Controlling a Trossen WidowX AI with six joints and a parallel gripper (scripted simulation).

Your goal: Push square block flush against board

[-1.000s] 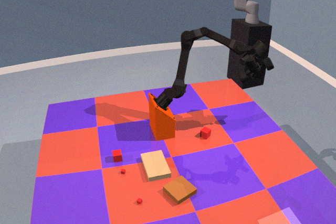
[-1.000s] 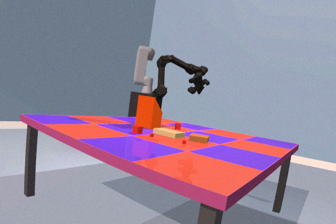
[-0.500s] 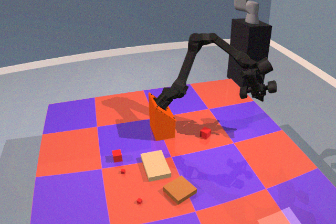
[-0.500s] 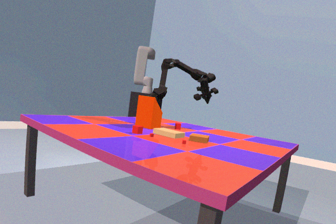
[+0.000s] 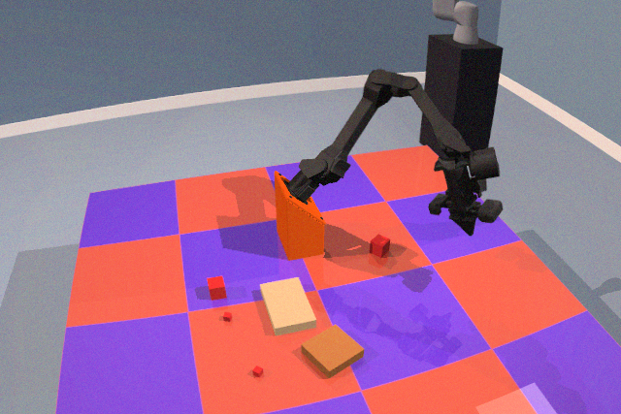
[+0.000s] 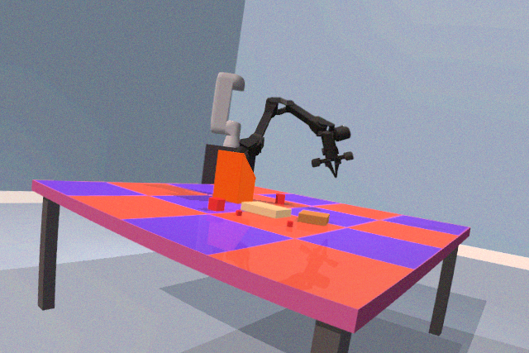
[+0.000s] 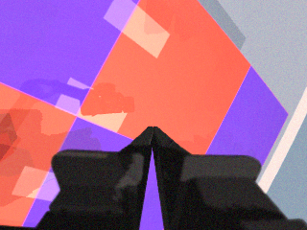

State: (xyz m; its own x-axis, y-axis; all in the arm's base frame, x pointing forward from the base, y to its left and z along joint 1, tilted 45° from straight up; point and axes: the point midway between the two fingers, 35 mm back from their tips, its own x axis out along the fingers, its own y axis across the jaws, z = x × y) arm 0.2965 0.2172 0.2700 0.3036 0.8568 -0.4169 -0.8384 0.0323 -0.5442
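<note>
The cream board (image 5: 287, 302) (image 6: 264, 209) lies flat on the chequered table. The brown square block (image 5: 332, 348) (image 6: 312, 217) lies flat near the board's front right end in the top view. A small gap separates them, and the block is turned at an angle to the board. My gripper (image 5: 470, 232) (image 6: 335, 175) (image 7: 153, 130) is shut and empty, pointing down. It hangs above the table, well to the right of both parts and touching neither. The wrist view shows neither the block nor the board.
The orange arm mount (image 5: 301, 234) (image 6: 231, 176) stands behind the board. One red cube (image 5: 379, 245) (image 6: 279, 198) lies right of the mount, another red cube (image 5: 216, 288) (image 6: 216, 203) left of the board. Two tiny red cubes lie left of the parts.
</note>
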